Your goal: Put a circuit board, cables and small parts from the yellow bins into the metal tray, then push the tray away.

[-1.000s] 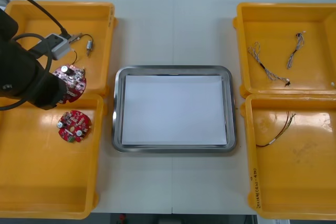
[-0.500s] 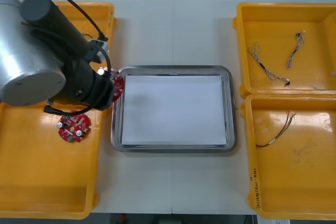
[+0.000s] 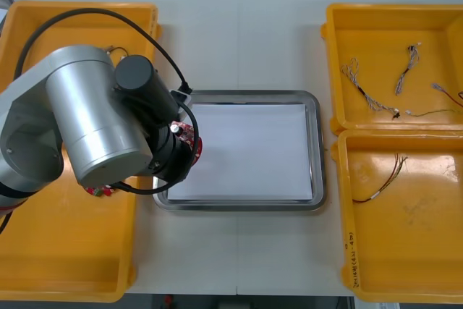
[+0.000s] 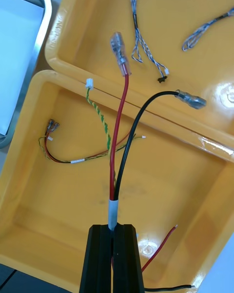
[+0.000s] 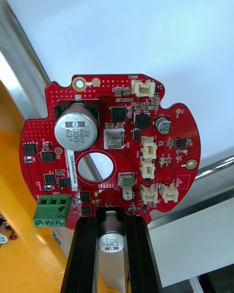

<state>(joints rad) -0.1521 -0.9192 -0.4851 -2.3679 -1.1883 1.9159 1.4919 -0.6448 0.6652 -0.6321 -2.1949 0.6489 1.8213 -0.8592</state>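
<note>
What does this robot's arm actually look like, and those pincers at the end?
The left arm is a fat, smooth silver cylinder joined to a black wrist section, with a black cable looping over it. Both arms' jaws are pairs of flat, square-edged matte black bars, unmarked.

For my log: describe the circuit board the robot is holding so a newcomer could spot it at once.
Find the metal tray mid-table and go to its left rim, where the left arm reaches in. The round red circuit board is clamped in that arm's jaws above the rim. The other board lies in the near left yellow bin; this one is held up.
</note>
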